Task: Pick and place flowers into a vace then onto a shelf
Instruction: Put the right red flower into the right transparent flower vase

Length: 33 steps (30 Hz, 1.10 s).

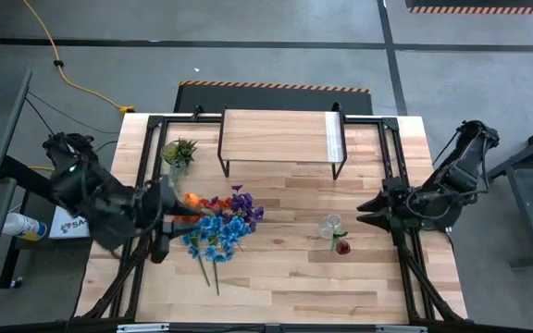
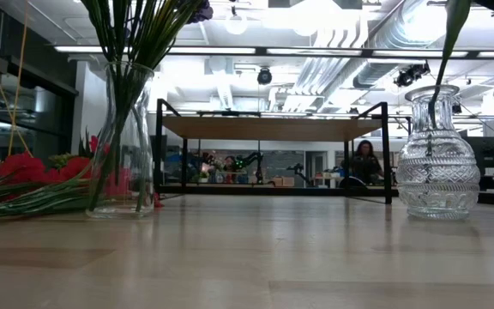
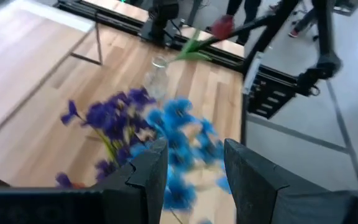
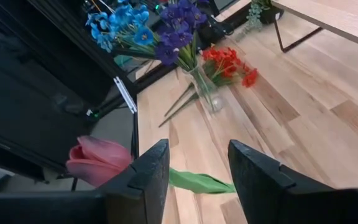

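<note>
Blue and purple flowers [image 1: 222,222] stand with their stems in a tall clear vase [image 2: 123,146] at the table's left middle. Red flowers [image 4: 229,62] lie on the table beside it. A red tulip [image 4: 98,162] leans out of a round glass vase [image 2: 436,163], its stem inside. My left gripper [image 3: 194,146] hangs open above and to the left of the bouquet, the blue blooms ahead of its fingers. My right gripper [image 4: 197,149] is open just right of the round vase [image 1: 329,225], with the tulip's leaf [image 4: 197,182] showing beyond the gap. The shelf [image 1: 276,137] stands at the far middle.
A small spiky green plant [image 1: 179,151] stands left of the shelf. Two loose green stems [image 1: 213,273] lie on the table toward the near edge, below the bouquet. Bare wood [image 1: 340,296] spreads along the near side and between the two vases.
</note>
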### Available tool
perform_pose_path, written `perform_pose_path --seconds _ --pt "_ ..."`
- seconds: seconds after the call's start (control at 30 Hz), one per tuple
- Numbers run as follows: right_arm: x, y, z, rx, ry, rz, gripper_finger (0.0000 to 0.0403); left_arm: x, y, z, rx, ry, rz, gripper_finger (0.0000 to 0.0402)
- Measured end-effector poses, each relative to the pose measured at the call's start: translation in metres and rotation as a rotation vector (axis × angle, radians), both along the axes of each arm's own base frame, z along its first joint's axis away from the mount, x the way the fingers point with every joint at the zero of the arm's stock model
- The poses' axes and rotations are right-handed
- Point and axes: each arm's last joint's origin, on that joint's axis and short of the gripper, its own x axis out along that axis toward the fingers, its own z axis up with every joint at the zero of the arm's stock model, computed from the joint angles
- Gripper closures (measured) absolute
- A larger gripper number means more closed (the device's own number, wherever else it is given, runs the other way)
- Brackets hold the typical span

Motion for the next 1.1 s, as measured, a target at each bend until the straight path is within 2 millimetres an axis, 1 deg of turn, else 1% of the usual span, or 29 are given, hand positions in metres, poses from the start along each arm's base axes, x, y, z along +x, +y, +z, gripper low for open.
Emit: perform_pose_path --seconds 0.27,0.4,0.57,0.77,0.93,1.1 --pt "0.001 0.0 0.004 0.006 -0.039 -0.022 0.0243 -0.032 -0.026 -0.004 -0.091 0.002 -0.044 0.0211" --pt "0.003 0.001 0.008 -0.011 -0.085 -0.038 0.024 -0.039 -0.041 -0.014 -0.141 0.063 -0.035 0.0211" --pt "0.004 0.002 0.013 -0.02 -0.131 -0.047 0.0246 -0.048 -0.06 -0.028 -0.213 0.164 0.003 0.0211" --pt "0.004 0.002 0.015 -0.028 -0.149 -0.063 0.0251 -0.051 -0.086 -0.048 -0.23 0.224 0.074 0.0211" --pt "0.005 0.002 0.016 -0.021 -0.158 -0.063 0.0251 -0.046 -0.107 -0.066 -0.244 0.268 0.156 0.0211" --pt "0.005 0.002 0.018 -0.037 -0.177 -0.054 0.0251 -0.041 -0.125 -0.091 -0.27 0.404 0.301 0.0211"
